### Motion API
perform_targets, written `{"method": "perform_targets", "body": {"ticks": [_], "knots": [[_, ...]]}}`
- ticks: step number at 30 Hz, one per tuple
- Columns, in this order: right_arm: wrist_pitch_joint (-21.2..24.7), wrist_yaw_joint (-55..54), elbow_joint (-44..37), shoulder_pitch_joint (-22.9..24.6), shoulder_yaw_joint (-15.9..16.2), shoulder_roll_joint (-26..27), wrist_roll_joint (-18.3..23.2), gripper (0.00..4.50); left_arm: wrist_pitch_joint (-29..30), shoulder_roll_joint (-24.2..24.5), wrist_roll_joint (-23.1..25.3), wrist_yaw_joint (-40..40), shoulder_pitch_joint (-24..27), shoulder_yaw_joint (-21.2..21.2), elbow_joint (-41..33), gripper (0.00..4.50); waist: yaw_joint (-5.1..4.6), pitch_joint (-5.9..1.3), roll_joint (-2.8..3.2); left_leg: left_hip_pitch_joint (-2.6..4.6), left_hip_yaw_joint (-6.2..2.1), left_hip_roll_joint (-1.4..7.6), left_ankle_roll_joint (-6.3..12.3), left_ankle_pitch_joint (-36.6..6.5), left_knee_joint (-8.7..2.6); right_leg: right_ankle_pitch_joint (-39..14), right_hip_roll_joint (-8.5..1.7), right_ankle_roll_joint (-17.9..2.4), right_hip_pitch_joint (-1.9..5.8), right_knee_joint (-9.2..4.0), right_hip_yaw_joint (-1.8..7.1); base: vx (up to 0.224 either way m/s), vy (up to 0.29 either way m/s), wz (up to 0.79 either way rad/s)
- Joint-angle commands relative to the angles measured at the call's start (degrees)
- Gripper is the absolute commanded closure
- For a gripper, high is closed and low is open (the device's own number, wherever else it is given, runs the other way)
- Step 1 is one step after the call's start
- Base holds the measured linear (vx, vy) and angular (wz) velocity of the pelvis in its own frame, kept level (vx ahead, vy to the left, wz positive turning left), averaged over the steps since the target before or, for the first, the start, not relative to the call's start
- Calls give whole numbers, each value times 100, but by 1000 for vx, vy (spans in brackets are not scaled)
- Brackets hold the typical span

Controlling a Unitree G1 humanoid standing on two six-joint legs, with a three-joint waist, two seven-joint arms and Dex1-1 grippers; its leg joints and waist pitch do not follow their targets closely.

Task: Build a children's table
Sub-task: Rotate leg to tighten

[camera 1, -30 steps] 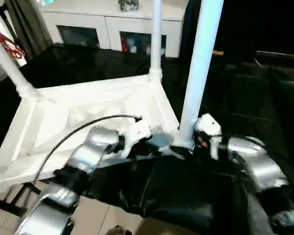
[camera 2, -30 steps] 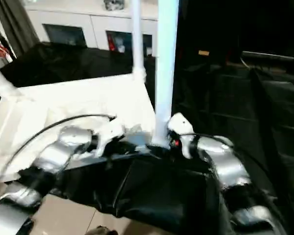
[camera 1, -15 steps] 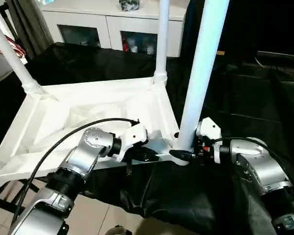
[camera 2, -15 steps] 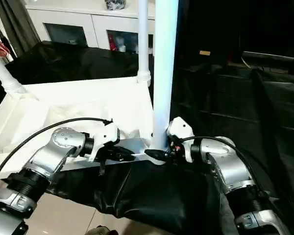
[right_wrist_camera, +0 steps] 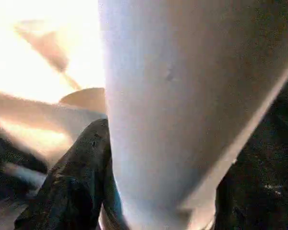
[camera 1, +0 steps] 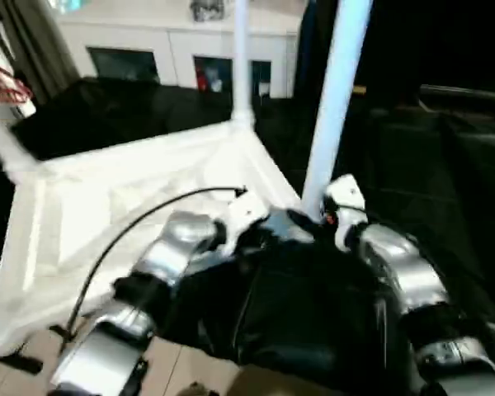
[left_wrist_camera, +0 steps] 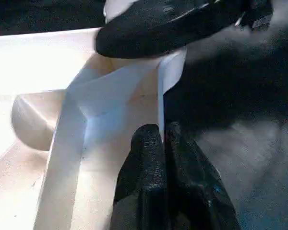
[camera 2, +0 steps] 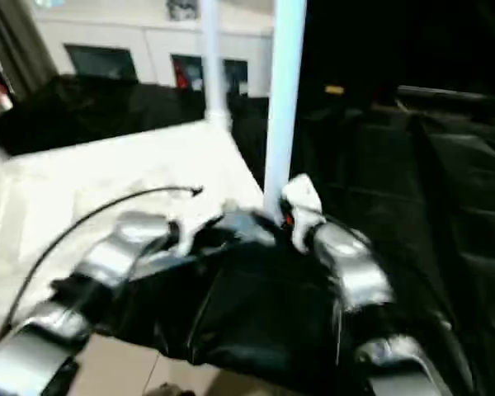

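Black sheeting drapes the work surface, with a white cabinet with glass doors against the far wall. On the sheeting lies the children's table, turned upside down: its white top shows the ribbed underside, and legs stand up from its corner sockets, one at the far left corner, one at the far corner, and a thick near leg at the near right corner. At that near edge the left gripper has its two black fingers pressed together, pinching the thin white rim of the top between them. Just to the right, the right gripper sits at the base of the near leg, its black fingers spread around the tube on either side.
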Motion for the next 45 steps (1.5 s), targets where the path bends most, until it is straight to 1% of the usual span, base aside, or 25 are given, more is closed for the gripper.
{"method": "perform_targets", "body": {"ticks": [1,3,4,5,6,7,9,12,14,16,17,20,21,24,25,27,31,35,36,37,40,41,42,44,45], "knots": [[223,-594,458,-61,153,289,-232,184,-3,-291,-3,541,-321,120,101,450,-1,-405,-81,100,-125,282,169,-1021,-419,-1240,-442,-1197,264,-458,260,0,0,0],[82,-792,588,-123,174,423,-321,184,-6,-395,15,684,-396,125,206,450,0,-416,-86,90,-116,274,209,-967,-399,-1081,-459,-1228,282,-457,263,0,0,0],[-21,-853,673,-172,143,576,-282,184,-36,-473,35,767,-444,101,272,450,7,-419,-77,82,-121,279,229,-938,-395,-1010,-469,-1236,288,-445,268,0,0,0],[-44,-854,693,-188,117,634,-236,184,-57,-493,43,781,-458,84,289,450,2,-420,-85,74,-122,278,281,-889,-398,-905,-459,-1245,293,-436,264,0,0,0],[-39,-839,697,-199,91,666,-192,150,-73,-501,48,779,-462,75,296,450,9,-423,-85,78,-117,278,329,-867,-390,-832,-459,-1266,300,-431,261,0,0,0],[-39,-839,697,-199,91,666,-192,129,-73,-501,48,779,-462,75,296,450,11,-419,-80,77,-117,284,364,-871,-393,-803,-458,-1284,300,-428,261,0,0,0],[-48,-715,657,-240,4,681,-99,112,-250,-462,69,598,-425,43,290,450,3,-410,-88,84,-115,288,387,-946,-399,-888,-457,-1284,297,-443,259,0,0,0],[-143,-739,691,-285,-9,623,-129,80,-351,-409,50,441,-385,9,261,450,6,-404,-87,86,-118,292,359,-1008,-407,-1006,-466,-1272,294,-453,264,0,0,0],[-363,-535,702,-316,1,458,-166,66,-479,-294,9,177,-299,-39,167,450,8,-411,-88,85,-117,293,355,-1008,-403,-1014,-473,-1271,297,-448,266,0,0,0],[-483,-186,598,-267,89,296,-195,66,-535,-202,-16,15,-241,-53,90,450,10,-419,-86,79,-115,298,389,-925,-395,-850,-467,-1298,300,-428,265,0,0,0],[-512,-20,533,-235,140,218,-206,66,-537,-160,-28,-48,-216,-54,53,450,13,-427,-89,64,-112,297,463,-800,-379,-576,-463,-1363,316,-395,262,0,0,0],[-591,480,306,-127,253,-10,-189,66,-566,-43,-73,-273,-146,-47,-43,450,22,-426,-92,64,-109,306,559,-752,-368,-469,-466,-1407,314,-381,259,0,0,0],[-645,872,109,-37,314,-183,-119,66,-622,58,-124,-479,-90,-55,-128,450,27,-424,-82,63,-105,303,579,-777,-363,-500,-463,-1416,319,-388,257,0,0,0],[-725,1565,-220,116,391,-497,38,66,-667,248,-253,-901,14,-61,-313,450,57,-419,-104,60,-105,323,646,-831,-361,-572,-469,-1390,330,-389,258,0,0,0],[-714,1743,-285,148,401,-577,83,66,-693,301,-266,-1007,34,-67,-350,450,56,-414,-99,75,-97,323,640,-892,-365,-716,-447,-1399,300,-406,251,0,0,0],[-757,2276,-468,252,465,-839,200,66,-742,460,-310,-1312,98,-73,-465,450,74,-400,-103,78,-99,333,613,-976,-374,-906,-464,-1382,304,-423,258,0,0,0],[-725,2811,-649,342,467,-1117,374,66,-751,660,-381,-1616,176,-49,-617,450,120,-406,-82,85,-105,352,568,-994,-380,-933,-460,-1382,280,-409,265,0,0,0],[-589,3192,-858,411,447,-1303,532,113,-729,848,-479,-1894,275,-57,-811,450,138,-412,-88,73,-108,348,566,-912,-377,-791,-452,-1416,283,-385,259,0,0,0],[-565,3325,-919,446,487,-1375,507,113,-740,898,-483,-1979,307,-59,-853,450,140,-422,-85,72,-107,346,588,-859,-368,-703,-453,-1432,287,-372,261,0,0,0],[-565,3325,-919,446,487,-1375,507,134,-740,898,-483,-1979,307,-59,-853,450,141,-421,-84,72,-106,343,601,-844,-368,-695,-451,-1434,283,-376,257,0,0,0],[-580,3459,-987,501,577,-1483,434,139,-732,972,-493,-2086,359,-58,-928,450,149,-419,-87,73,-102,342,597,-857,-364,-741,-454,-1440,279,-386,256,0,0,0],[-583,3489,-1003,516,600,-1506,417,149,-727,992,-497,-2111,375,-57,-951,450,148,-420,-89,66,-107,341,596,-854,-365,-745,-456,-1433,285,-381,255,0,0,0],[-611,3509,-1017,532,627,-1526,388,172,-720,1011,-502,-2136,392,-56,-975,450,144,-421,-85,70,-109,344,592,-847,-368,-754,-452,-1422,280,-382,253,0,0,0],[-647,3526,-1033,551,654,-1536,358,183,-706,1036,-512,-2163,415,-60,-1011,450,139,-414,-90,75,-105,344,580,-910,-370,-827,-454,-1420,273,-390,256,0,0,0],[-647,3538,-1044,556,663,-1537,361,197,-696,1047,-521,-2171,423,-65,-1026,450,142,-414,-85,78,-105,344,559,-942,-371,-893,-455,-1410,271,-395,255,0,0,0]]}}
